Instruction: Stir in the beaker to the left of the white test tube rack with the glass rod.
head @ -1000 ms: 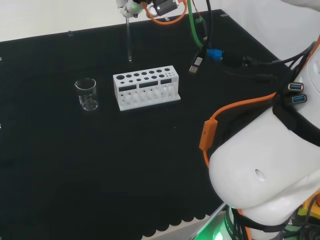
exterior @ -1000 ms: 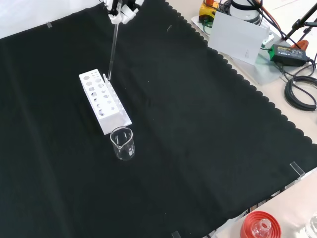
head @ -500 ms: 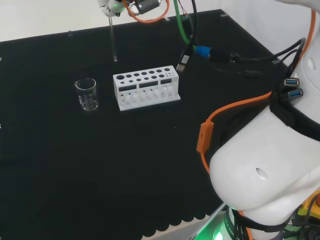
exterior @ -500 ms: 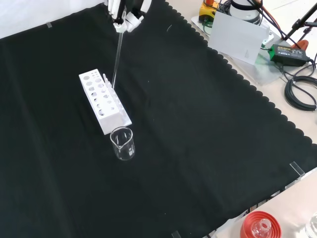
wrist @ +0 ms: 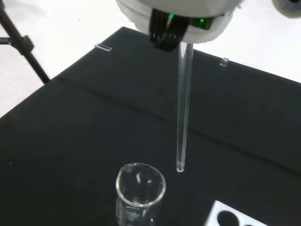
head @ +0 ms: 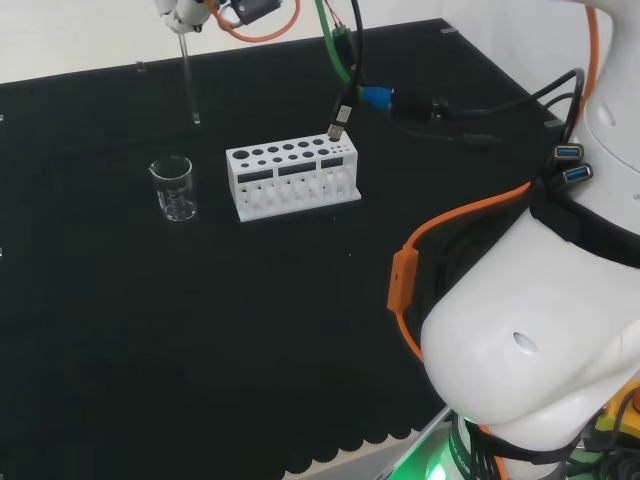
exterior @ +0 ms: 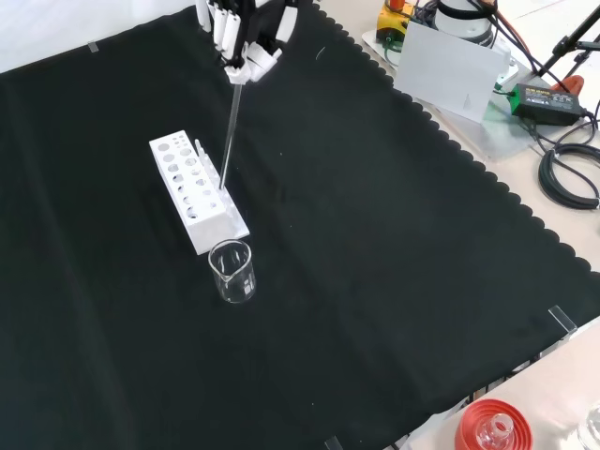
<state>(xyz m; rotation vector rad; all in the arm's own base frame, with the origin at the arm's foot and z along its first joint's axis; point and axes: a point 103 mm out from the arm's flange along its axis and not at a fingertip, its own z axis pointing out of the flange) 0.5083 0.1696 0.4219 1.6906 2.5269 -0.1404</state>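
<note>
Robot hand (exterior: 251,37) gripping glass rod (exterior: 229,131), not yet above beaker (wrist: 140,193)

- In the head view, the hand (head: 182,12) is cut off by the top edge.
- In the wrist view, the upper end of the glass rod (wrist: 183,106) is hidden behind the blurred hand.
- The test tube rack (wrist: 235,217) is cropped there to one corner.
- The contents of the beaker (exterior: 232,271) cannot be determined.
</note>
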